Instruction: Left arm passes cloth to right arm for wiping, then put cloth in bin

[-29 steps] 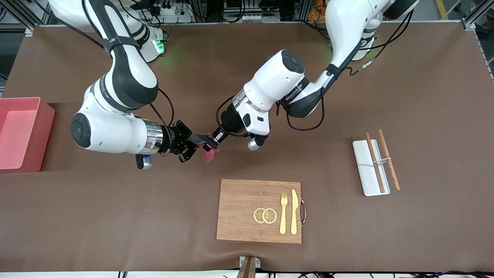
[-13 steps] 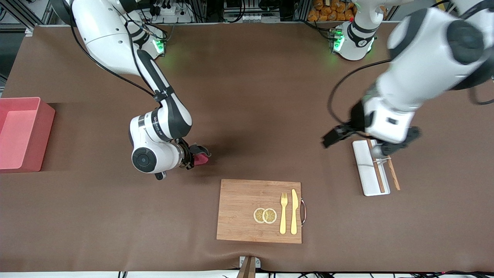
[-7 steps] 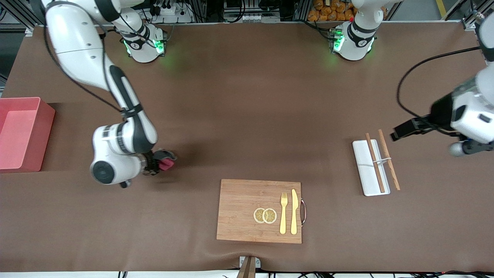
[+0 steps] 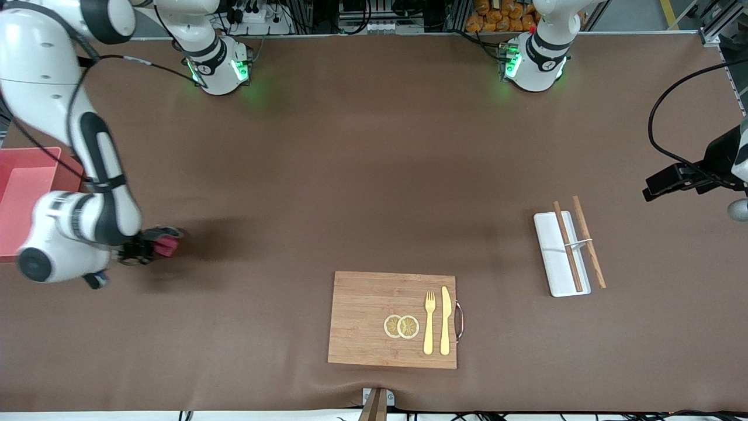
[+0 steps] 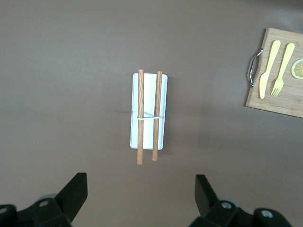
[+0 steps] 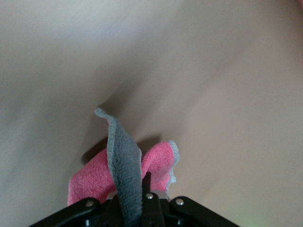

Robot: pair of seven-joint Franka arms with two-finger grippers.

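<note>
My right gripper (image 4: 153, 246) is shut on the crimson cloth (image 4: 166, 246), low over the brown table beside the pink bin (image 4: 23, 202) at the right arm's end. In the right wrist view the cloth (image 6: 123, 165) shows pink with a grey fold, pinched between the jaws of the right gripper (image 6: 137, 198). My left gripper (image 4: 657, 188) is open and empty, in the air over the table at the left arm's end, near the white tray (image 4: 558, 257). In the left wrist view its fingers (image 5: 75, 191) stand wide apart above bare table.
The white tray (image 5: 147, 111) carries two wooden chopsticks (image 4: 578, 242). A wooden cutting board (image 4: 365, 318) with lemon slices, a yellow fork and a knife lies near the front camera. The right arm partly overlaps the bin's corner.
The right arm has swept the cloth along the table toward the bin. The left arm has drawn back toward its own end of the table, gripper open.
</note>
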